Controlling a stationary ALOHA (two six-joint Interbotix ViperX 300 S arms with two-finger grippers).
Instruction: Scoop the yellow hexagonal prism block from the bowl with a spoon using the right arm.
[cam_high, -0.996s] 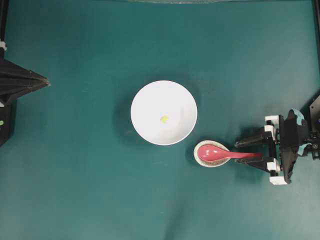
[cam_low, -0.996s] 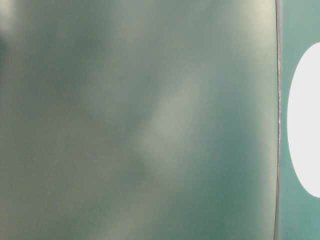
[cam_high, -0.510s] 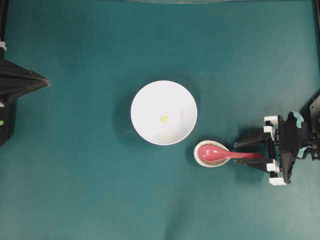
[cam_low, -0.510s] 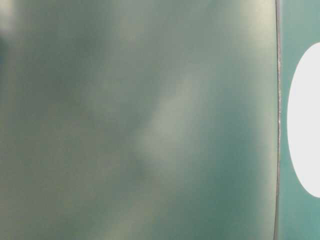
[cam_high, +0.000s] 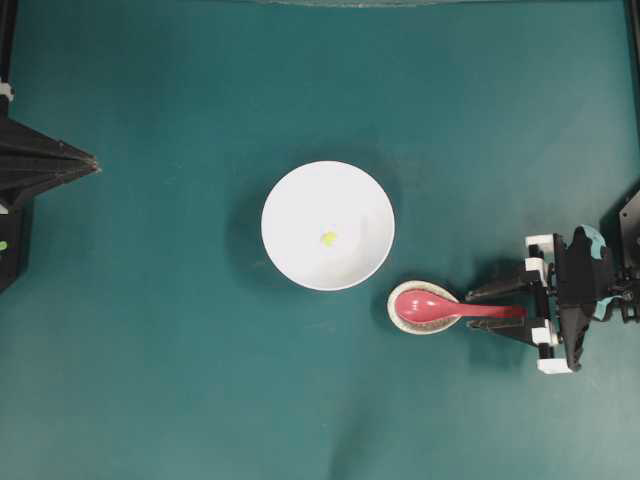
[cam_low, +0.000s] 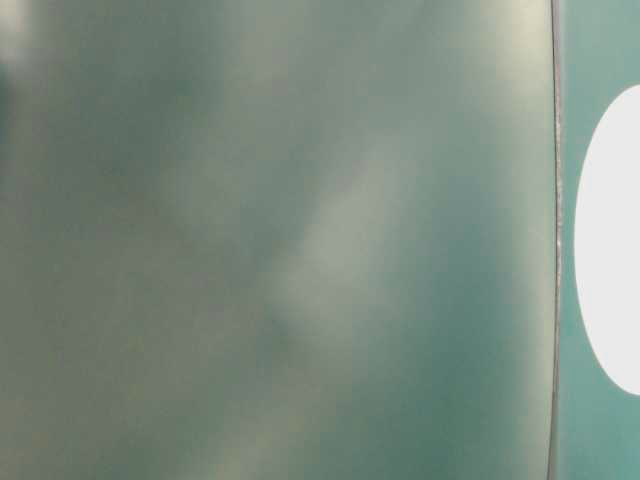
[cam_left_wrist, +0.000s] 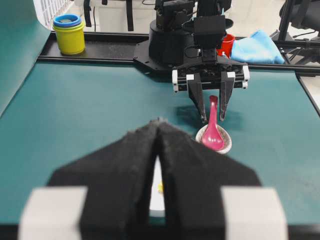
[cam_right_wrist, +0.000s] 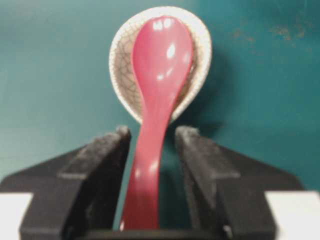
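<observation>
The white bowl (cam_high: 290, 190) sits mid-table with the tiny yellow hexagonal prism block (cam_high: 327, 238) inside it. The pink-red spoon (cam_high: 430, 308) lies with its scoop in a speckled spoon rest (cam_high: 400, 318), its handle pointing right. My right gripper (cam_high: 472, 310) straddles that handle and is open. In the right wrist view the spoon (cam_right_wrist: 157, 75) runs between the fingers (cam_right_wrist: 107, 150) with a gap on each side. My left gripper (cam_high: 95, 163) is shut and empty at the far left. Past its fingertips (cam_left_wrist: 150, 131), the left wrist view shows the block (cam_left_wrist: 160, 187).
Stacked yellow and blue cups (cam_left_wrist: 70, 34), a red cup (cam_left_wrist: 227, 46) and a blue cloth (cam_left_wrist: 257, 49) lie behind the right arm's base. The table-level view is blurred, showing only the bowl's white edge (cam_low: 610, 240).
The right gripper's jaws have narrowed around the spoon handle. The spoon, bowl and left arm have not moved.
</observation>
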